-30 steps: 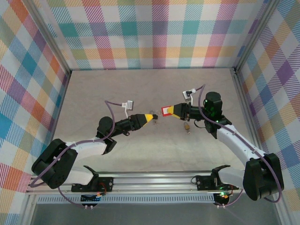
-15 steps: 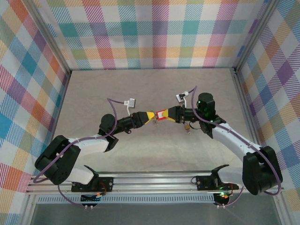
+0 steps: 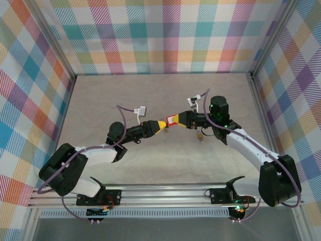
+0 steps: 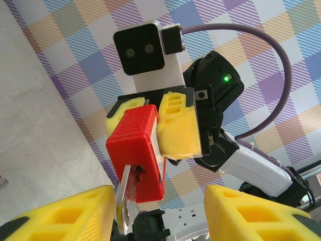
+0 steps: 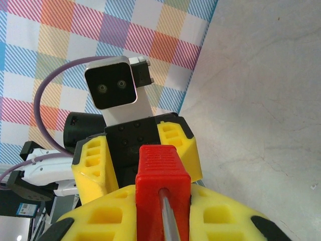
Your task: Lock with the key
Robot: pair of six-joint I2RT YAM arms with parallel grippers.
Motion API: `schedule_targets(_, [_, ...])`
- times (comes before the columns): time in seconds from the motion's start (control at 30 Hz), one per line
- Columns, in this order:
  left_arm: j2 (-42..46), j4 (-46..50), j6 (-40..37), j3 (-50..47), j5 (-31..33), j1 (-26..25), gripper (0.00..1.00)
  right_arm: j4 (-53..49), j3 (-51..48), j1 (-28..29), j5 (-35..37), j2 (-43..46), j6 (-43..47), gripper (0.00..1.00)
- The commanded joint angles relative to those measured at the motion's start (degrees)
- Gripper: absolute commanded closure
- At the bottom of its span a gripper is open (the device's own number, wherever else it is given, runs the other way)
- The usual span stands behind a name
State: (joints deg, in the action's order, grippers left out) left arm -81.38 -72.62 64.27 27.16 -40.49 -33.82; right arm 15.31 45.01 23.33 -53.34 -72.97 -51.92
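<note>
Left hand point(image 3: 161, 124) — key point(image 3: 171, 120) — right hand point(image 3: 178, 119)

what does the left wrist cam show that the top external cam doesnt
The left wrist view gives the close contact: the key with its blade sticking out of its red head toward the left fingers. The top external view gives the layout: the left arm and right arm arching from their bases to meet above the table, plus a small brass-coloured object lying under the right wrist. Both show the right gripper clamped on the key, the left gripper facing it, and the plaid walls.
</note>
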Motion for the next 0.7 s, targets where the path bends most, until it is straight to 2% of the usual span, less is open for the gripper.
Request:
schedule_targets(0.0, [-0.33, -2.49, 0.24, 1.29, -0.5, 0.25, 0.52, -0.18, 1.9, 0.84, -0.05, -0.92, 2.25, 1.0])
schedule_targets(0.47, [-0.18, -2.87, 0.86, 0.97, -0.86, 0.25, 0.63, -1.44, 2.09, 0.93, 0.37, -2.22, 3.98, 1.0])
schedule_targets(0.57, [-0.02, -2.83, 0.64, 0.97, -0.68, 0.34, 0.67, -1.06, 1.83, 0.91, 0.1, -2.18, 3.85, 1.0])
schedule_targets(0.67, [-0.18, -2.84, 0.42, 1.08, -0.64, 0.34, 0.76, -0.76, 1.5, 0.93, 0.12, -1.82, 3.78, 1.0])
